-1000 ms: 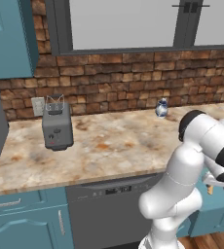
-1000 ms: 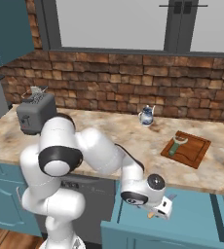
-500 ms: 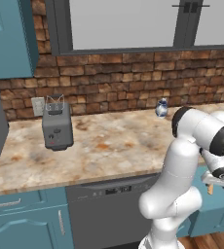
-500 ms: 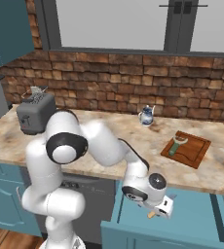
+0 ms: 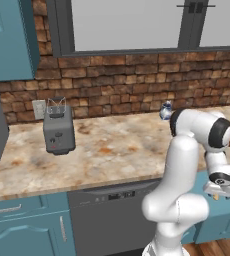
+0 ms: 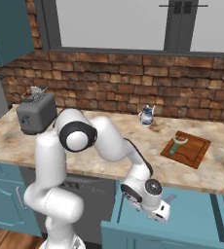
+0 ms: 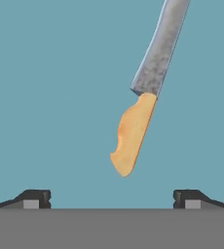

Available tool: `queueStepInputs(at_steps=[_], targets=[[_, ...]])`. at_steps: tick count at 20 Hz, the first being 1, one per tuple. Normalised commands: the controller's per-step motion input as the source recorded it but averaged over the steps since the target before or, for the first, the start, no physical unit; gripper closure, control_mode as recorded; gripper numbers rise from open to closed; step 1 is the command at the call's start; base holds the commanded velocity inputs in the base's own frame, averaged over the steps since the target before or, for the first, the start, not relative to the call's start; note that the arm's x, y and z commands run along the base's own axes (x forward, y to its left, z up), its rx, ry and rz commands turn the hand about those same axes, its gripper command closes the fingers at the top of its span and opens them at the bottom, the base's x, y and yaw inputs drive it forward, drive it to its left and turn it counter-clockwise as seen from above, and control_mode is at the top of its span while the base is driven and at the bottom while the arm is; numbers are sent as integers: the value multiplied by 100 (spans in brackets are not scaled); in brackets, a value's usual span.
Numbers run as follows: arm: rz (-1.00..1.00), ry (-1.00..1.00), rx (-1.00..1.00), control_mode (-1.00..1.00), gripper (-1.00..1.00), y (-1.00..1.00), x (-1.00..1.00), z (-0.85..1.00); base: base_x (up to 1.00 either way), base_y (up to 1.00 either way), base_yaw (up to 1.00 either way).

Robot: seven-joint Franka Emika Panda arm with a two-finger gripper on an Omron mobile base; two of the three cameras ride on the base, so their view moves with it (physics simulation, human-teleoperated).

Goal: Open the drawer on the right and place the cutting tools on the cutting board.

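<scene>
Drawer (image 6: 192,220) is pulled out below the counter edge, teal inside visible. Gripper (image 6: 158,212) is down in the drawer, jaws spread wide with nothing between them. In the hand view the two finger tips (image 7: 33,198) sit far apart, and the knife (image 7: 142,87) lies flat on the drawer floor ahead of them: tan-yellow handle end nearest the gripper, silver blade running away from it. Handle sits roughly midway between the tips, clear of both, no contact.

Cutting board (image 6: 197,151) sits on the counter (image 6: 109,131) above the drawer, toward its right side. Peeler (image 6: 177,145) lies on the board's left part, green handle, silver head pointing toward the brick wall.

Small kettle (image 6: 146,115) stands on the counter left of the board, near the wall. Toaster (image 6: 36,112) is well to the left of the board, at the far end of the counter.
</scene>
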Motion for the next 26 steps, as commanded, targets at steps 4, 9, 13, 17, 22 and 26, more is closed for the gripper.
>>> queueStepInputs(at_steps=[4,9,13,17,22,26], targets=[[0,-1,0,-100,-100,0,-13,0,0,0,0],[0,-2,0,-100,-100,0,1,0,0,0,0],[0,0,0,-100,-100,-2,25,0,0,0,0],[0,0,0,-100,-100,0,19,0,0,0,0],[0,0,0,-100,-100,-1,13,0,0,0,0],[0,-1,0,-100,-100,-14,21,0,0,0,0]])
